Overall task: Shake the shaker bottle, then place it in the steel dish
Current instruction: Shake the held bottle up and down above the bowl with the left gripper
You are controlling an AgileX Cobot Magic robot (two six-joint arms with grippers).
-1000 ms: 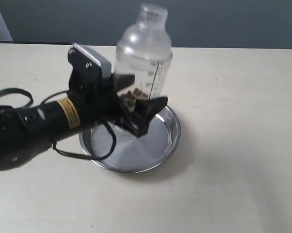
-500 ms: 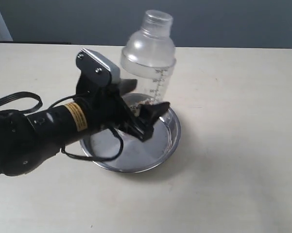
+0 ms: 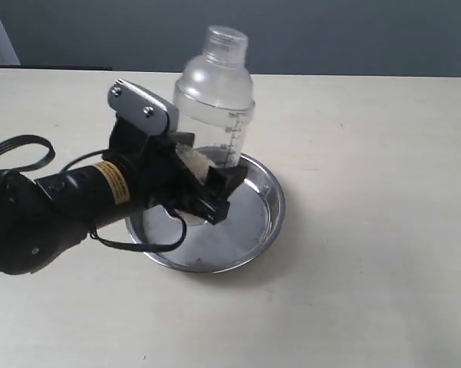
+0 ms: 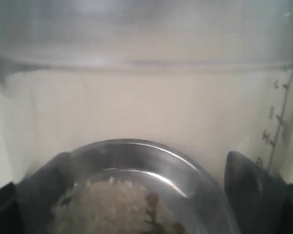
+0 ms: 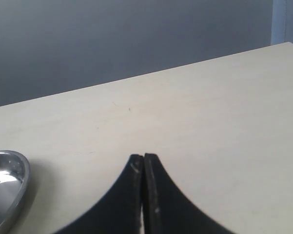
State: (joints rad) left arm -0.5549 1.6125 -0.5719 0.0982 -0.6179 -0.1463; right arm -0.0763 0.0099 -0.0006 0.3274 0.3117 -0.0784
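Observation:
The shaker bottle (image 3: 213, 92) stands upright over the back part of the steel dish (image 3: 253, 218). My left gripper (image 3: 207, 162) is shut on the bottle's lower body, one finger on each side. The gripper hides the bottle's base, so I cannot tell whether it touches the dish. In the left wrist view the clear bottle (image 4: 146, 97) fills the picture between the dark fingers (image 4: 256, 187). Through it show the dish rim (image 4: 151, 148) and a few brown beads (image 4: 153, 200). My right gripper (image 5: 144, 157) is shut on nothing above bare table, away from the dish edge (image 5: 9, 183).
A black cable (image 3: 15, 149) loops in the air from the left arm (image 3: 54, 207). The pale tabletop (image 3: 368, 230) stretches to the right of the dish. A grey wall runs behind the far table edge.
The bottle in my left gripper swung right and down, then came back left and lower over the dish. The dish has not moved.

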